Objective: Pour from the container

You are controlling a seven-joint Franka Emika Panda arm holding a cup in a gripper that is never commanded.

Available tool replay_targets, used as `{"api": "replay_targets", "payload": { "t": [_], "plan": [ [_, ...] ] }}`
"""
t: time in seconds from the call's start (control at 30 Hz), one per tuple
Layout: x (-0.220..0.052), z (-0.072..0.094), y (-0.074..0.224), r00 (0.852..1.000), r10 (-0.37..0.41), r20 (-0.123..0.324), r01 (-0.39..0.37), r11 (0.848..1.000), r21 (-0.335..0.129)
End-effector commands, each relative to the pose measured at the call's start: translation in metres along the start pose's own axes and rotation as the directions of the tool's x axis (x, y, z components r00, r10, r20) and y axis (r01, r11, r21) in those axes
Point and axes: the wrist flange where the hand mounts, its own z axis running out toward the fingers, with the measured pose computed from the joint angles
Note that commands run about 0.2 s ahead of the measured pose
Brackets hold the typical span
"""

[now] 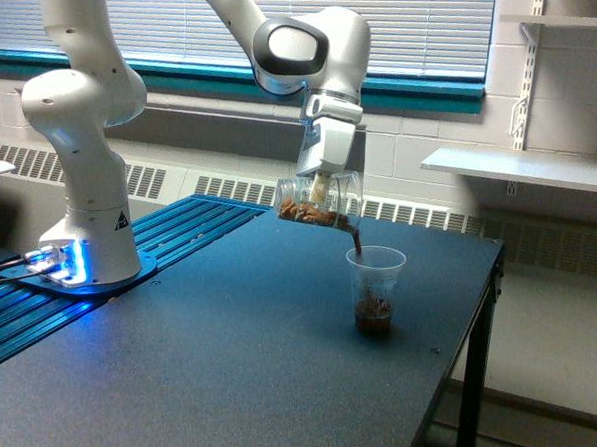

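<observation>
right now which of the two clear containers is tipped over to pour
The container held in the end effector, tilted with brown granules streaming out. The cup stands upright on the table, catching them.

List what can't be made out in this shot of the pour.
- Gripper fingers, exterior view: hidden behind the tilted container, so their grip cannot be read.
- Printed marks on the cup: too small and blurred to read.
- Individual brown granules in the cup: blurred into one dark mass.
- Container's handle: not distinguishable behind the gripper.
- Table: near side cut off by the frame's bottom edge.
</observation>
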Motion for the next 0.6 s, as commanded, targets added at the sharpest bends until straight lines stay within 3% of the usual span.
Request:
{"api": "replay_targets", "payload": {
  "t": [0.03,0.6],
  "plan": [
    [0.005,-0.011,-0.001,1.000,-0.016,-0.012,0.016,1.000,-0.017],
    [0.012,-0.024,0.007,0.997,-0.069,0.026,0.071,0.994,-0.077]
  ]
}}
